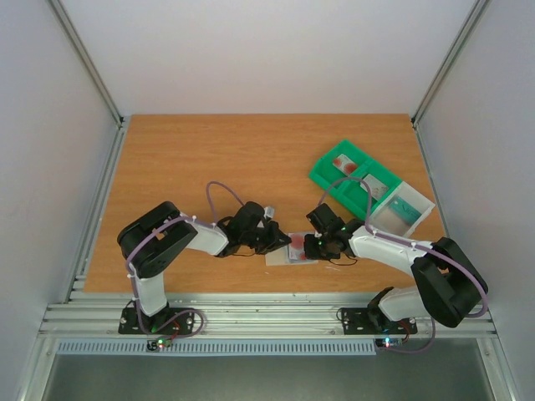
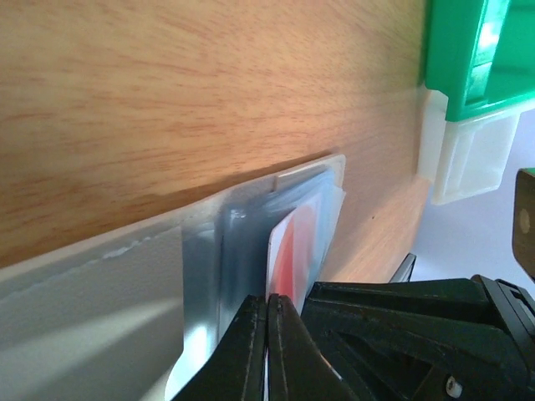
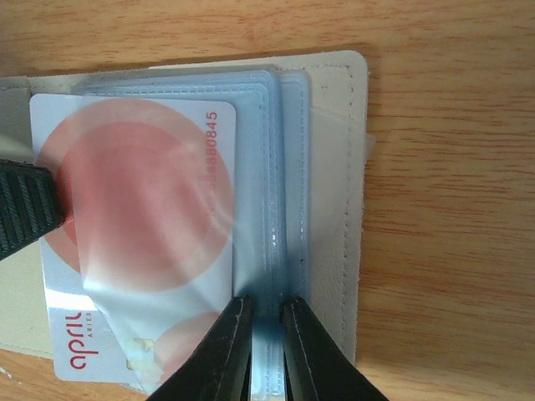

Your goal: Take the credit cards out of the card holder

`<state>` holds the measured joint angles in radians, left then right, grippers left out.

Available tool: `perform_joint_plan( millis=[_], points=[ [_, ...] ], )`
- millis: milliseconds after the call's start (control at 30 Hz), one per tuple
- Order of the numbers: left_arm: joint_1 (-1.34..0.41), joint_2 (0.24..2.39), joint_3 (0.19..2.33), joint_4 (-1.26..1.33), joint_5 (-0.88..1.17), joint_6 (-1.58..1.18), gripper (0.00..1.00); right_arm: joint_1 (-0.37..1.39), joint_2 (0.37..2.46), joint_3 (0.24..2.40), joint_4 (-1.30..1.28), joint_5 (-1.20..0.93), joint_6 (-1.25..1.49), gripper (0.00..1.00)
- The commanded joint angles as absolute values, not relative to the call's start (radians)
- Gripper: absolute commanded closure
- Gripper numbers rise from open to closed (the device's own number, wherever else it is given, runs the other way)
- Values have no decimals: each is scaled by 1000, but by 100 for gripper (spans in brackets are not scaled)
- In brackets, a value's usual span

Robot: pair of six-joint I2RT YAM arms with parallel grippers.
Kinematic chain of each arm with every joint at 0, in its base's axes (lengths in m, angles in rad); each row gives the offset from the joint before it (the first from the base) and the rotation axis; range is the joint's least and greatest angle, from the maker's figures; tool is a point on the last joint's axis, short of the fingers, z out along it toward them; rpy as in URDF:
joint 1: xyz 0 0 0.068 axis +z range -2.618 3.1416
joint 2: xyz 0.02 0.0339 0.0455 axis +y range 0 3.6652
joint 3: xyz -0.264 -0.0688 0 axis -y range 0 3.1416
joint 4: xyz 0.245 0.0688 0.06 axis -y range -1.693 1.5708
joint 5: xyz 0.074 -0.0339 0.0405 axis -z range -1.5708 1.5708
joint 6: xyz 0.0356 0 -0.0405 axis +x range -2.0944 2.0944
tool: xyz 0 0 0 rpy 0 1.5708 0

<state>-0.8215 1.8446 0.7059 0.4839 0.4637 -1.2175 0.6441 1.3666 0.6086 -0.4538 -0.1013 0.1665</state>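
Note:
The card holder (image 1: 276,259) lies open on the table between my two grippers, pale beige (image 3: 334,167) with clear plastic sleeves. A white credit card (image 3: 134,200) with pinkish-red circles sticks partly out of a sleeve to the left. My left gripper (image 2: 267,307) is shut on that card's (image 2: 288,251) outer edge; one of its ridged fingers (image 3: 21,209) shows in the right wrist view. My right gripper (image 3: 267,313) is shut on the edge of the stacked clear sleeves. From above, the left gripper (image 1: 282,242) and the right gripper (image 1: 311,247) meet over the holder.
A bright green compartment tray (image 1: 355,180) holding some cards stands at the back right, with a white bin (image 1: 401,209) joined to its near end. Both also show in the left wrist view, the tray (image 2: 476,50) and the bin (image 2: 464,150). Side walls bound the table.

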Motion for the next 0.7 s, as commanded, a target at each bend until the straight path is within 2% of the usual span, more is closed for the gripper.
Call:
perform_joint_plan(
  millis=[0, 667],
  points=[
    [-826, 1853, 684, 556, 459, -1214, 99, 640, 1410, 587, -448, -59, 184, 86],
    [-802, 1711, 599, 471, 377, -1174, 100, 639, 1344, 632, -518, -60, 160, 86]
  ],
)
